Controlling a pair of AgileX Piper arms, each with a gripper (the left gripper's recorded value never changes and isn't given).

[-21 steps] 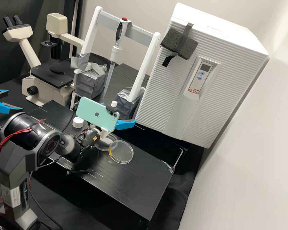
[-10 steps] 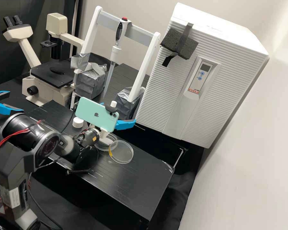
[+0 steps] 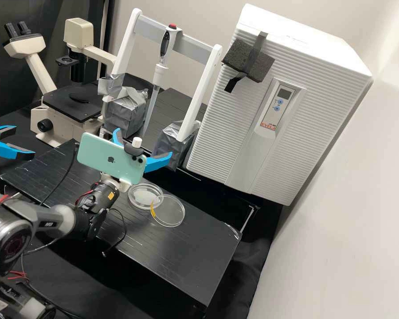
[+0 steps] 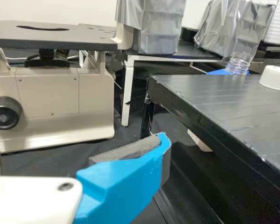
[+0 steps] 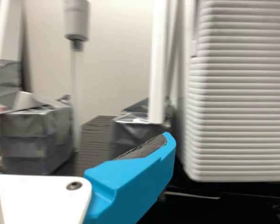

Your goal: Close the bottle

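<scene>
1. The platform (image 3: 195, 248) is black and slatted, and stands raised on a bench draped in black cloth (image 3: 248, 266).
2. Two clear dishes (image 3: 167, 212) lie near the platform's middle, one overlapping the other's rim.
3. The white cap (image 4: 275, 77) rests flat on the platform near an edge, off the bottle.
4. The bottle (image 4: 240, 58) is clear and ribbed. It stands upright beyond the cap, just beside something blue, and its mouth cannot be made out.
5. The right gripper (image 3: 142, 142) hovers over the platform's far left part, behind a mint phone (image 3: 111, 158) mounted at its wrist. Its fingers are spread wide, with nothing seen in their grasp.
6. The left gripper (image 3: 24, 141) hangs over the cloth, off the platform's left side and near the microscope (image 3: 53, 110). Its fingers are parted and empty.
7. The beige microscope sits at the back left, in front of a black curtain (image 3: 0, 79).
8. A white stand (image 3: 195, 88) behind the platform carries a pipette (image 3: 157, 79) hanging tip down. Its feet are wrapped in grey tape (image 3: 124, 108).
9. A white ribbed cabinet (image 3: 252, 133) stands at the platform's right, with a small control panel on its front and a block of black foam (image 3: 248, 57) strapped at its top edge.
10. A pale wall (image 3: 350, 221) closes the room at the right and behind.
</scene>
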